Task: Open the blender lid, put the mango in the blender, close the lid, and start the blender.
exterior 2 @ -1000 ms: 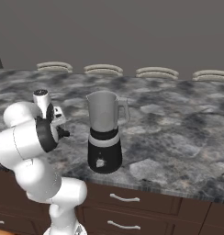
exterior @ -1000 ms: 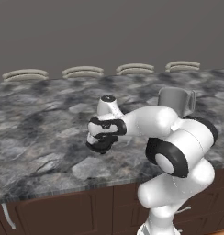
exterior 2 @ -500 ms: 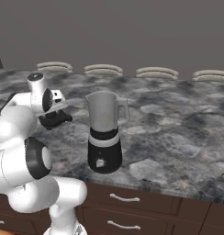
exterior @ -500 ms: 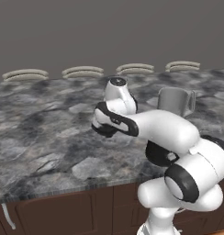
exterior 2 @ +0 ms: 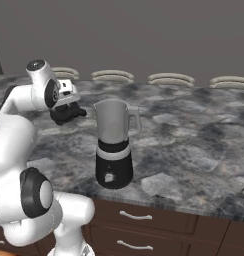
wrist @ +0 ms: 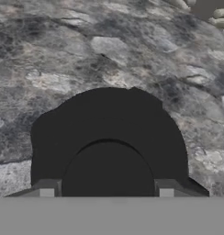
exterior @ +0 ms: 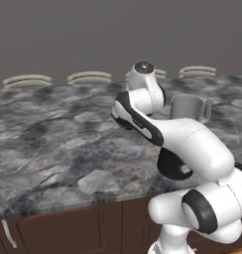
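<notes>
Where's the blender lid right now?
The blender lid is off the jar, held up above the counter to the left of the blender in the right base view, with the gripper straddling its centre knob.

Your arm is folded, elbow high, forearm reaching out and down over the table. Your gripper (wrist: 107, 193) points downward, jaws apart either side of the blender lid's (wrist: 109, 137) knob, holding it up.
</notes>
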